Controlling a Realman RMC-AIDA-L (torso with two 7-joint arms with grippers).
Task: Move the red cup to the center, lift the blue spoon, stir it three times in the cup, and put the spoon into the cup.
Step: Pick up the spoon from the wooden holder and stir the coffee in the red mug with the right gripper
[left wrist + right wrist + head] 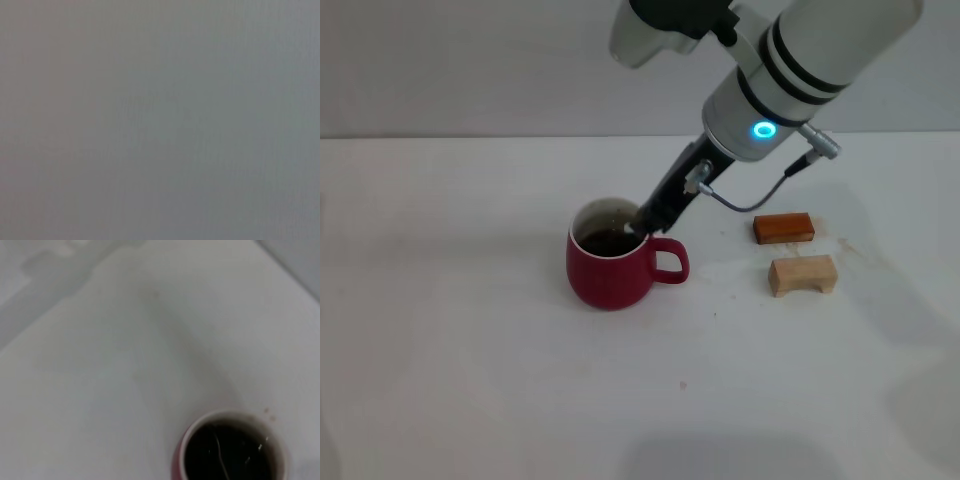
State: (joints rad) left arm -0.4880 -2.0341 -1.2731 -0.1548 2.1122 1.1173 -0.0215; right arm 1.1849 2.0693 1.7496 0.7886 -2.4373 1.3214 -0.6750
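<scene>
The right gripper (642,224) reaches down at a slant from the upper right, its dark tip over the rim of the red cup (610,268) on the side nearest the cup's handle. Whether its fingers are spread or closed cannot be told, nor whether they hold anything; the blue spoon cannot be made out in any view. The cup stands upright on the white table (470,360), directly under the gripper tip, with its loop handle pointing towards the robot's right and dark liquid inside. From the right wrist view the cup (231,447) shows its white rim and dark liquid. To the right of the cup, well apart, lie an orange-brown block (783,228) and, nearer the robot, a tan block (803,275).
</scene>
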